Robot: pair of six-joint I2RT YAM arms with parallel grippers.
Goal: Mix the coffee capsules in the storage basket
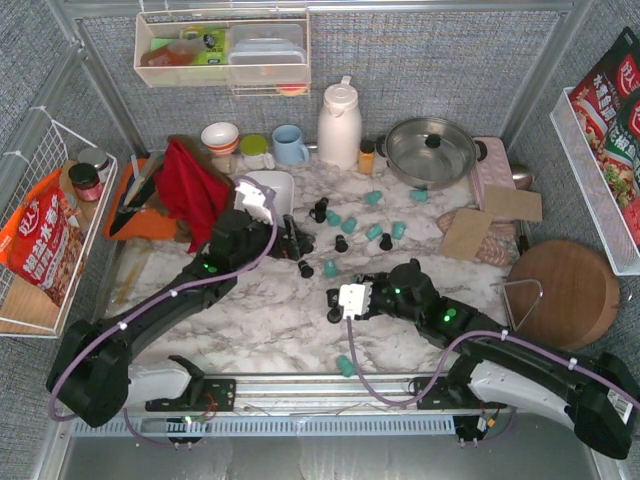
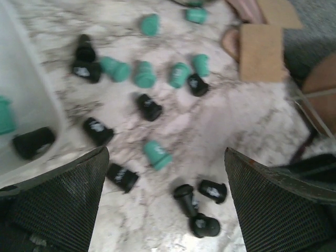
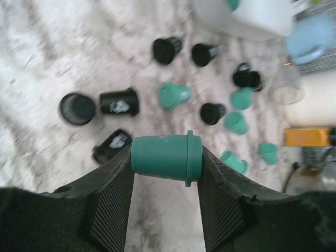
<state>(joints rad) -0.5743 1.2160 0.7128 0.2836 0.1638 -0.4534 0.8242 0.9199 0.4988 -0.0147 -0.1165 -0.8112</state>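
While the right gripper [image 3: 167, 161] pinches one teal capsule [image 3: 157, 155], most of the other coffee capsules [image 1: 347, 226] lie loose on the marble table [image 1: 250, 310], mostly in a scatter right of the storage basket [image 1: 280, 186]. One stray teal one sits alone at the near edge.

Right jaws: partly closed, gripping the capsule. It lies on its side across the gap, long axis running finger to finger, with its rim against one pad and its base against the other. The hold looks square in the wrist view, with no visible tilt.

Left gripper [image 2: 165, 155]: jaws wide apart, nothing between them, hovering over loose black and teal pods on the table. The left wrist view shows the basket wall at the left edge of the picture, just beside the fingers. Inside it, one black and part of one teal capsule are visible; the rest of the interior is out of frame.

Key relation: from the right jaws the basket lies far and to the left, past the loose scatter, with the left gripper between them. The left arm is clearly the nearer one to the basket, but the right arm has the load.

Judgement: the carry goes far-left, then release over the tray. The risk is crowding the left arm on the way in. The task looks early, most pods not yet in the basket.
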